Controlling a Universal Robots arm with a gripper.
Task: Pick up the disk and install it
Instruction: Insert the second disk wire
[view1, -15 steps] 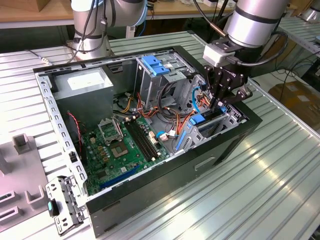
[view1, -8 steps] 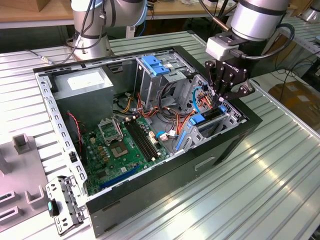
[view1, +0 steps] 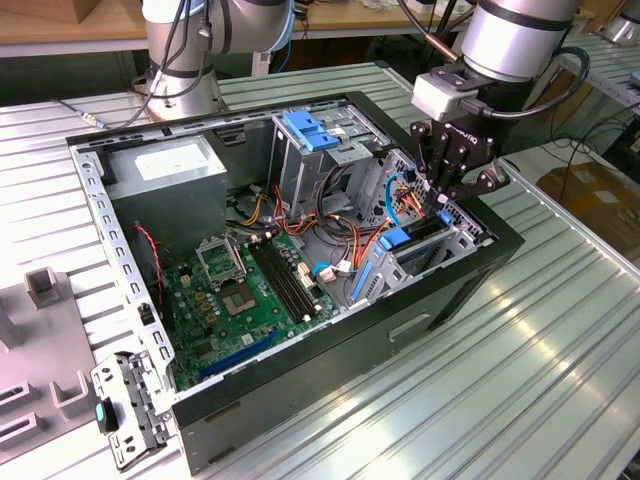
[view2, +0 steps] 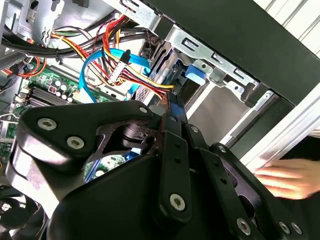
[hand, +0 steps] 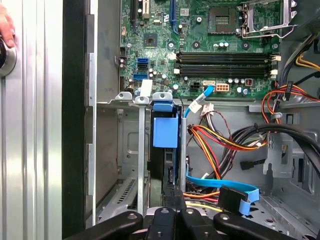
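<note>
The disk (view1: 418, 238) stands on edge in the small drive cage (view1: 455, 228) at the corner of the open computer case (view1: 470, 290) on the exterior view's right. Its blue rail end (view1: 395, 238) faces the motherboard. In the first wrist view the disk (hand: 167, 167) is a dark slab between the cage's metal rails, under a blue tab (hand: 165, 132). My gripper (view1: 441, 200) hangs straight above the cage. Its black fingers are together, and the gripper (hand: 173, 197) tip sits at the disk's outer edge. The second wrist view shows the gripper (view2: 172, 111) closed to a point over the cage.
Orange, red and blue cables (view1: 350, 215) crowd the space beside the cage. A tall cage with a blue latch (view1: 305, 130), a grey power box (view1: 165, 165) and the motherboard (view1: 245, 290) fill the case. A person's hand (view2: 285, 175) rests outside the case wall. A second arm's base (view1: 180, 60) stands behind.
</note>
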